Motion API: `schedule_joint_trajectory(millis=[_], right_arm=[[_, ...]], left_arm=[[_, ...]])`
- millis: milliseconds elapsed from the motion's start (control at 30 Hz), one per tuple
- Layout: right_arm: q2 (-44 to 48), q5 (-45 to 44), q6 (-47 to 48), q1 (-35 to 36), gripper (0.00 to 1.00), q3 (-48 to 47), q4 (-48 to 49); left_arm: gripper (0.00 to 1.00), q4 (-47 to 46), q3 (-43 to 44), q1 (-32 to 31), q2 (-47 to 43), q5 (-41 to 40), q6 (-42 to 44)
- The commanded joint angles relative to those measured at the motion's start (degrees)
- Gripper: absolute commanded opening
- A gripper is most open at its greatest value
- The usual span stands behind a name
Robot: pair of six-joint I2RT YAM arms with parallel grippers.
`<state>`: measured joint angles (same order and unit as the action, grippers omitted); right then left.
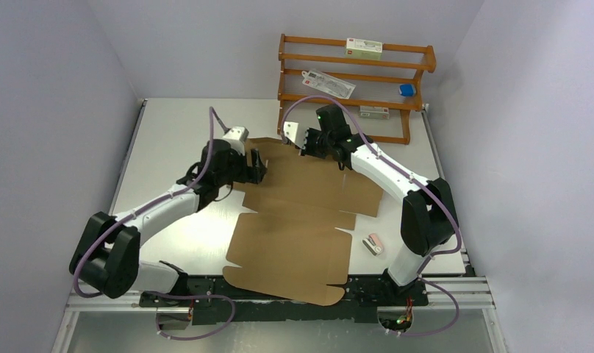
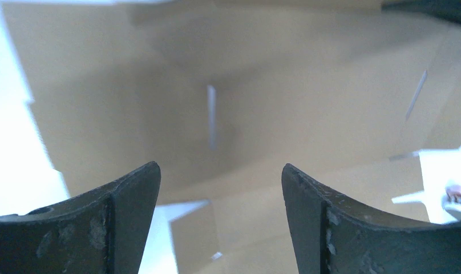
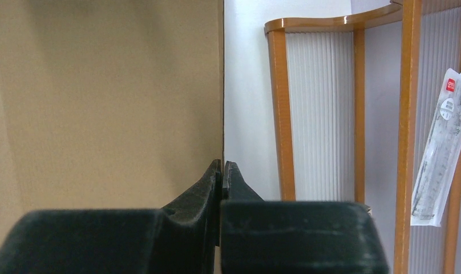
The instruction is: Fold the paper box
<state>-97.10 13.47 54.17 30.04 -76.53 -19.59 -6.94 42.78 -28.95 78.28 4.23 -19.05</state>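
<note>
Left gripper point(image 2: 219, 166): fingers spread wide, nothing between them, only cardboard in view beyond. From the top view it hangs over the far-left part of the sheet, at a short raised flap.

Right gripper point(image 3: 222, 162): fingers pinched tight. The straight edge of an upright flap runs right into the seam between them, so it reads as clamped on that flap. From the top view it sits at the sheet's far edge.

Paper box point(image 1: 301, 213): plain brown corrugated die-cut cardboard sheet with slits and flaps, mostly flat. It spans from the table's point(image 1: 169, 140) far-middle to its near edge; the nearest flap overhangs that edge between the arm bases.

A small pink-and-white block point(image 1: 373, 244) lies just right of the sheet, near the right arm's base, not touching the cardboard.

An orange-brown wooden rack point(image 1: 353, 73) stands along the far edge, right of centre. It holds a white-green carton point(image 1: 363, 48) on the top shelf and a clear-bagged item point(image 1: 327, 82) on the shelf below.
</note>
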Motion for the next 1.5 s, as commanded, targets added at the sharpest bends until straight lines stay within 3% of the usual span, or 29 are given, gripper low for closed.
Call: schedule_joint_trajectory(millis=[0, 167, 400, 767, 1067, 1333, 1467], right_arm=[[2.5, -0.3, 1.6, 0.3, 0.00, -0.5, 0.6], [3.1, -0.2, 1.9, 0.4, 0.00, -0.1, 0.5], [3.6, -1.0, 2.1, 0.6, 0.00, 1.0, 0.8], [3.5, -2.7, 3.7, 1.4, 0.01, 1.4, 1.1], [4.2, -2.9, 4.6, 2.7, 0.01, 2.0, 2.0], [5.5, -5.5, 5.4, 4.7, 0.01, 3.7, 4.7], [5.9, -8.2, 6.2, 5.6, 0.01, 5.8, 8.5]], left_arm=[[0.83, -3.1, 3.4, 6.4, -1.5, 0.0, 4.7], [0.84, -11.1, 5.2, 12.0, 1.5, 8.6, 3.5], [0.81, -14.8, 9.4, 12.4, 7.2, 18.8, 6.5], [0.83, -17.8, 11.8, 14.6, 8.9, 21.4, 11.0], [0.67, -22.5, 13.2, 14.5, 14.7, 34.6, 9.9], [0.49, -24.5, 7.0, 13.4, 11.4, 34.6, 7.1], [0.47, -24.8, 3.5, 11.3, 8.7, 30.7, 6.0]])
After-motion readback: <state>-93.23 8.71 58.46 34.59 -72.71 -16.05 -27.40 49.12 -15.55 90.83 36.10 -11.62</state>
